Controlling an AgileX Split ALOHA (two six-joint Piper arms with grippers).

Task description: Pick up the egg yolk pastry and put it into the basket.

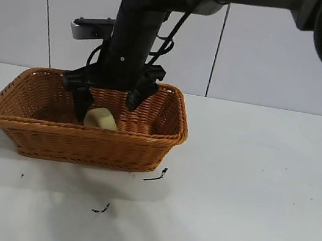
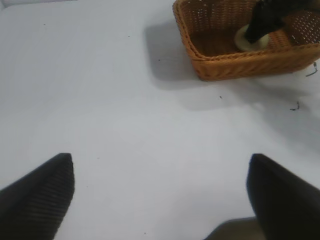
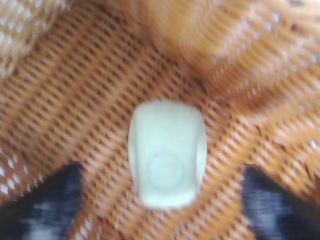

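The pale yellow egg yolk pastry lies on the floor of the orange-brown wicker basket at the table's left. My right gripper reaches down into the basket and stands open, one finger on each side of the pastry and apart from it. In the right wrist view the pastry rests free on the weave between the spread dark fingers of the gripper. My left gripper hangs open over bare table, well away from the basket, with the pastry partly hidden behind the right arm.
The basket stands on a white table in front of a pale panelled wall. Two small black marks lie on the table in front of the basket.
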